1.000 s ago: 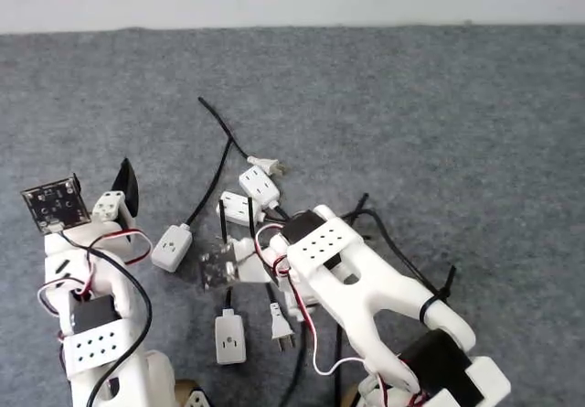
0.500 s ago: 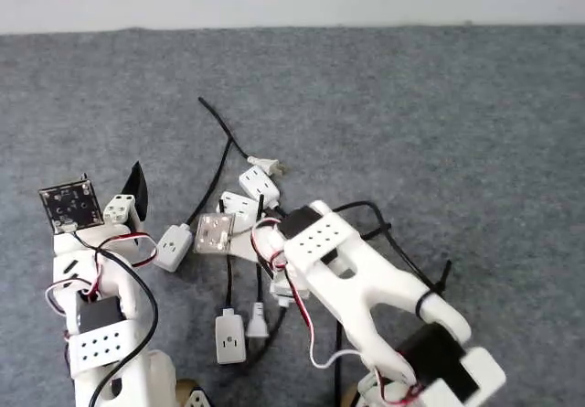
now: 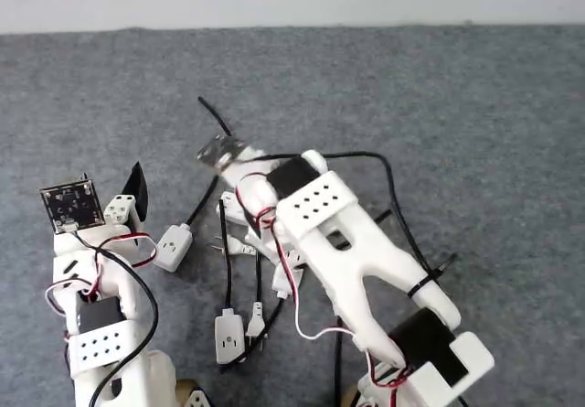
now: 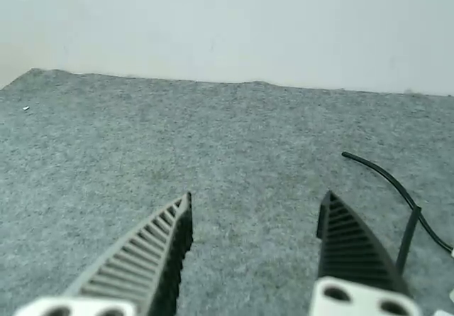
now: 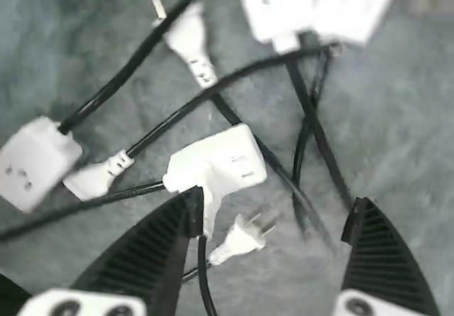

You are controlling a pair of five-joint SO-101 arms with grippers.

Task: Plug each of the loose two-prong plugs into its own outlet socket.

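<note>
High view, left to right. The left arm (image 3: 96,306) stands at the lower left of the frame on the grey table (image 3: 475,133). In the left wrist view the left hand (image 4: 257,202) is spread wide, with nothing between its fingers (image 4: 163,245). A black cord (image 4: 386,181) lies on the table beyond them.

The left socket (image 3: 171,247) lies just right of the left arm, at left of centre and well apart from any plug. The low socket (image 3: 229,337) lies at bottom centre with its slots facing up. The low plug (image 3: 256,319) lies just beside it on the right and is not inserted. The centre plug (image 3: 236,245) lies at mid-frame — prongs pointing left, bare. A tangle (image 3: 228,283) of black cords joins these pieces.

The right arm (image 3: 366,261) runs from the lower right up to the centre, across the tangle. Its wrist camera (image 3: 219,151) sits at the upper-left end.

In the right wrist view the right hand (image 5: 277,199) is spread and pinches nothing — it hangs over the cords. The mid socket (image 5: 223,163) lies close to one finger. The small plug (image 5: 241,238) lies just beside that socket, prongs free. Whether these two match pieces in the high view cannot be told.
</note>
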